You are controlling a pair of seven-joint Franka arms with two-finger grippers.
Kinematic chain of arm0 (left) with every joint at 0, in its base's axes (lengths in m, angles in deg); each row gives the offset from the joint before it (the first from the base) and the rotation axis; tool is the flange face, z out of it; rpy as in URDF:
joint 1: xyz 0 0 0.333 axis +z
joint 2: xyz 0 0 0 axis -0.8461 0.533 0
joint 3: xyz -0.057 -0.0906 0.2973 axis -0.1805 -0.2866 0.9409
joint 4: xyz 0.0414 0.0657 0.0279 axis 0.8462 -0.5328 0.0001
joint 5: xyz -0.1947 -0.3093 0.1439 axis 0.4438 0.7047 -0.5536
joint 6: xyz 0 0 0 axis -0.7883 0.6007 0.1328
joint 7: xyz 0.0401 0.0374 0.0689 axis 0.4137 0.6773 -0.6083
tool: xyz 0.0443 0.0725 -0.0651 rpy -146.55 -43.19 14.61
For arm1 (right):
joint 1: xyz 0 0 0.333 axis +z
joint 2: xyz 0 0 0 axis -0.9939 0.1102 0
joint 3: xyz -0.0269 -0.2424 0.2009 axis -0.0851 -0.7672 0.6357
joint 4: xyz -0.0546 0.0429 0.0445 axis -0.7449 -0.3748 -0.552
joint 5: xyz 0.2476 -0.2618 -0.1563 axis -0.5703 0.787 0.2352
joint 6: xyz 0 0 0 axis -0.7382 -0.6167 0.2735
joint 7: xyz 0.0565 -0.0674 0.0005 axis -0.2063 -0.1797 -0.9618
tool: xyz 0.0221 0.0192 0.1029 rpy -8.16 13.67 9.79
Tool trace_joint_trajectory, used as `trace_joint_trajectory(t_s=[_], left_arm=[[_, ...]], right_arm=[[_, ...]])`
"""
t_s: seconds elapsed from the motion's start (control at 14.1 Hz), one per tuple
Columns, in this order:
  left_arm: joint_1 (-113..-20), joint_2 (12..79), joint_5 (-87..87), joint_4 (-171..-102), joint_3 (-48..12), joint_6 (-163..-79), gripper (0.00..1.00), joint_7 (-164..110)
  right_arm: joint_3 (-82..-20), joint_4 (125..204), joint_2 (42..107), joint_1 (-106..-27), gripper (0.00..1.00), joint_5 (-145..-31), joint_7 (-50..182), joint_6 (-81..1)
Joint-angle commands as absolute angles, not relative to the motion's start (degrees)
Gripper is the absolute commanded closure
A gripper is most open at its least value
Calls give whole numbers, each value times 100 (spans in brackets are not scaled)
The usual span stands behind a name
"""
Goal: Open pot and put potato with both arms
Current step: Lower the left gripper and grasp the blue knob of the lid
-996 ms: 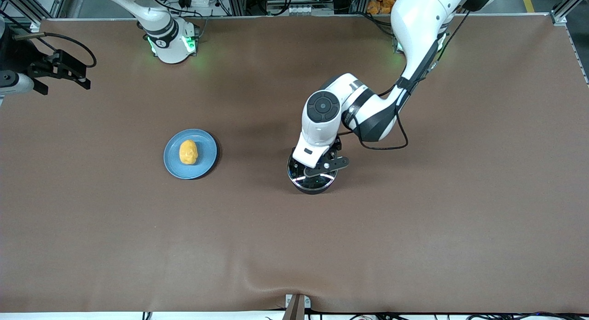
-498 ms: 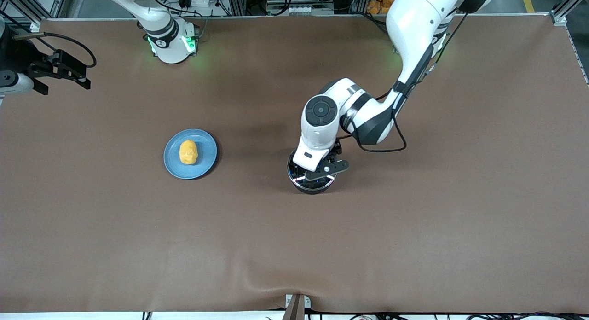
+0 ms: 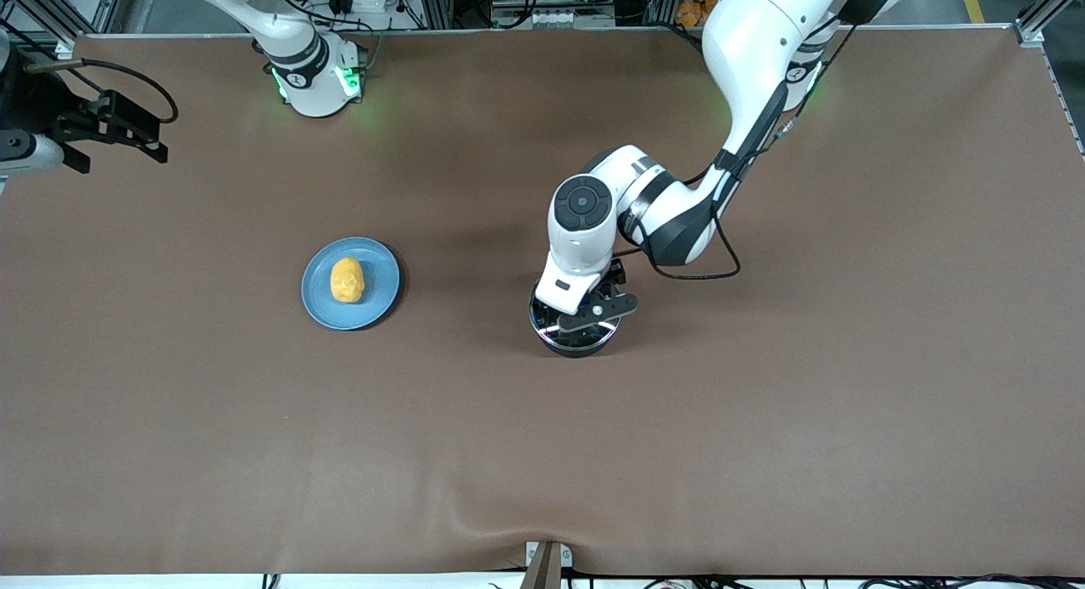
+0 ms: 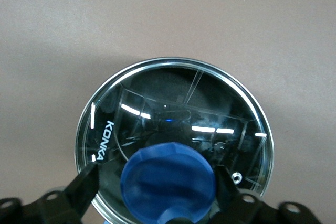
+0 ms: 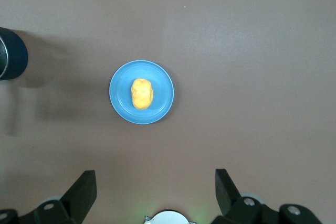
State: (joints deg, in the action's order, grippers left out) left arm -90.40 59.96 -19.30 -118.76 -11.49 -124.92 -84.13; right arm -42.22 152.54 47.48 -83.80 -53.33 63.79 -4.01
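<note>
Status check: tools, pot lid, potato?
Left tool straddling lid knob, lid on. Right tool open, waiting high. Potato on plate. Nothing obstructing.

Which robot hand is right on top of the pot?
The left gripper. It sits down over the pot, one finger either side of the lid's blue knob. The right gripper waits at the table's edge.

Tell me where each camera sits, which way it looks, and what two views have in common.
Front view: high across the table, facing both bases; shows the left gripper on the pot.
Left wrist view: straight down on the lid; its fingers flank the blue knob.
Right wrist view: high, looking down on the potato on the plate; right gripper open.
Front and right wrist views share potato, plate and pot.
</note>
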Motion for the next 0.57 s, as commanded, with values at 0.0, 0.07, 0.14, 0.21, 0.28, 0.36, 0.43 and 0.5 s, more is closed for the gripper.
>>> trace_joint_trajectory(t_s=[0.0,0.07,0.14,0.21,0.28,0.36,0.43,0.5], left_arm=[[-9093,6111,-2087,-11701,-1109,-12485,41,-8643],[-9093,6111,-2087,-11701,-1117,-12476,52,-8696],[-9093,6102,-2087,-11701,-1117,-12476,57,-8714],[-9084,6076,-2087,-11701,-1109,-12485,59,-8723],[-9058,6041,-2078,-11701,-1117,-12476,60,-8723],[-9032,5945,-2070,-11701,-1117,-12467,60,-8705],[-8996,5822,-2044,-11701,-1117,-12432,60,-8705],[-8961,5690,-2026,-11701,-1117,-12388,60,-8705]], right_arm=[[-4214,15325,4657,-8429,0,-5429,6375,-375],[-4214,15316,4657,-8420,0,-5429,6375,-375],[-4214,15316,4666,-8429,0,-5429,6375,-375],[-4214,15325,4666,-8429,0,-5429,6375,-375],[-4214,15325,4666,-8429,0,-5429,6375,-375],[-4205,15316,4666,-8429,0,-5429,6375,-375],[-4214,15316,4666,-8429,0,-5429,6375,-375],[-4214,15316,4666,-8429,0,-5429,6375,-375]])
